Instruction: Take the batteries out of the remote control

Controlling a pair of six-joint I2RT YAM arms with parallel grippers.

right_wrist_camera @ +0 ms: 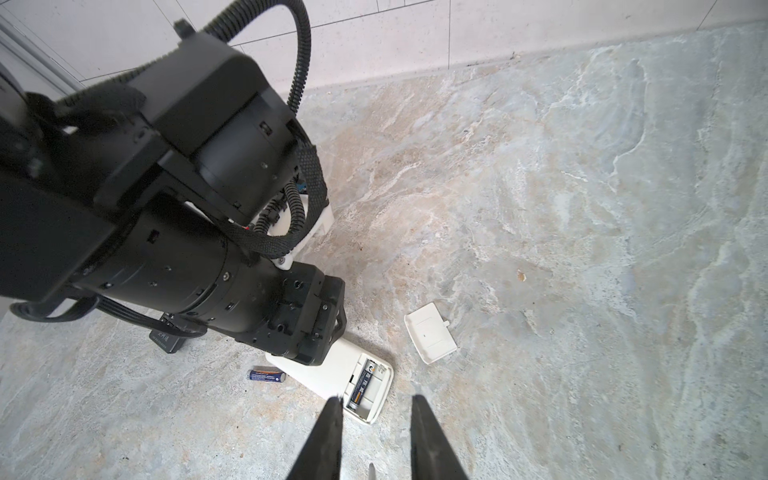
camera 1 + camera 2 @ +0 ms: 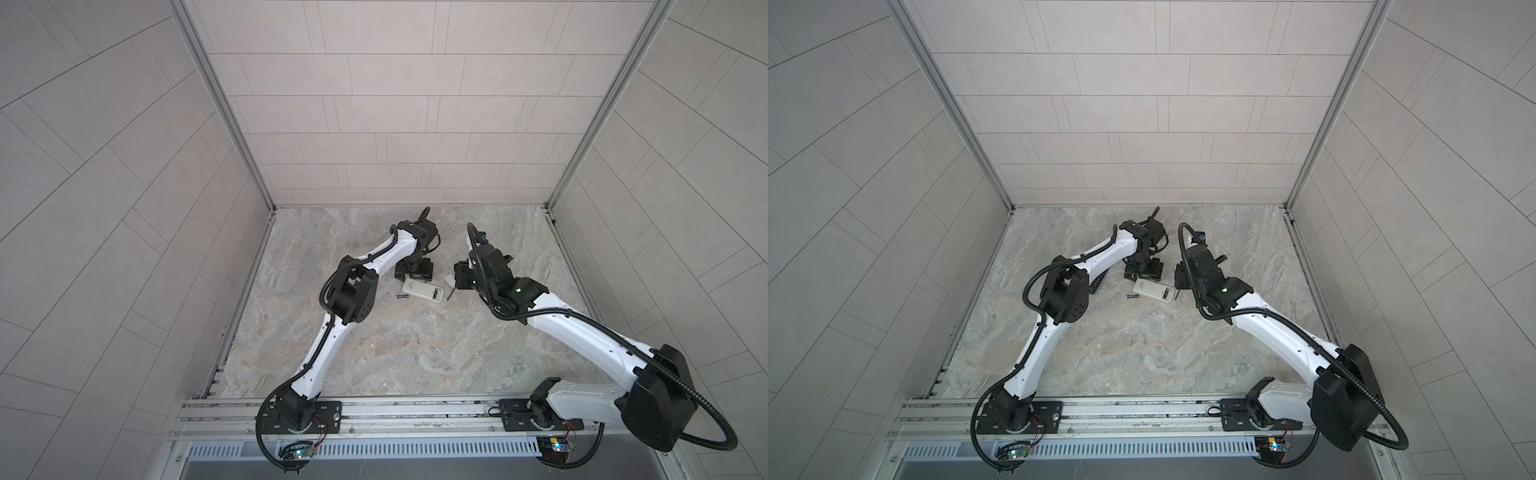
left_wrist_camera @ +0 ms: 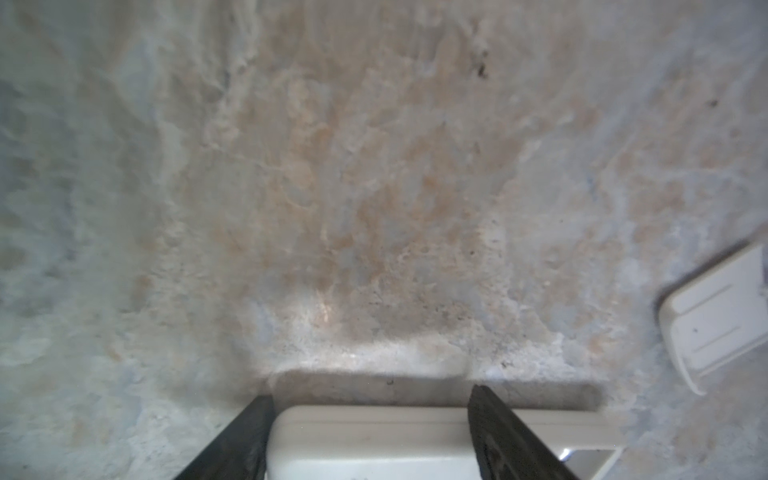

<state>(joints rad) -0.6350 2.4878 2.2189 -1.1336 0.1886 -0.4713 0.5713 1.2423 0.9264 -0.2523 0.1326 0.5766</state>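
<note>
The white remote control (image 2: 419, 290) lies back-up on the marble table, and its battery compartment is uncovered. One battery (image 1: 362, 384), black with a gold end, sits in that compartment. A second battery (image 1: 266, 375) lies loose on the table beside the remote; both top views show it (image 2: 401, 296). My left gripper (image 3: 371, 394) is open and set down over the remote's other end (image 3: 374, 444): one finger stands beside the end, the other over the body. My right gripper (image 1: 376, 400) hovers just short of the compartment, shut on a screwdriver. Only the screwdriver's thin metal tip (image 1: 371, 471) shows.
The white compartment cover (image 1: 430, 338) lies on the table just beyond the remote. A small flat black piece (image 1: 166, 338) rests under the left arm. A black remote (image 2: 1098, 284) is partly hidden by the left elbow. Tiled walls close in the table on three sides.
</note>
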